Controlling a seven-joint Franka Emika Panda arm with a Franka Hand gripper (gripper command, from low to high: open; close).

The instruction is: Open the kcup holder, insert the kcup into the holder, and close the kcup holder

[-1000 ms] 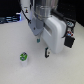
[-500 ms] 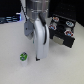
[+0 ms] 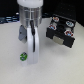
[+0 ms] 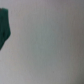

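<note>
The kcup (image 3: 22, 56) sits on the pale table (image 3: 60, 67), towards the exterior view's left and near the front, a tiny thing with its speckled green top showing. Just beside it, on the exterior view's right, the white robot arm (image 3: 31, 30) comes down from above and fills the middle of the scene, its lower white part almost touching the cup, though whether they actually touch is too blurred to say. The gripper (image 3: 29, 44) is somewhere low on that arm, with a dark piece visible on the side nearer the cup; I cannot tell whether its fingers are spread or closed, nor whether anything is between them. Well apart, at the exterior view's right and farther back, stands the kcup holder (image 3: 61, 30), a black boxy unit with a single pale plate on its front and small patterned pieces along its top; it sits at an angle to the table edge. In the wrist view there is only the plain grey surface and a dark green blurred shape (image 4: 4, 27) at one edge.
</note>
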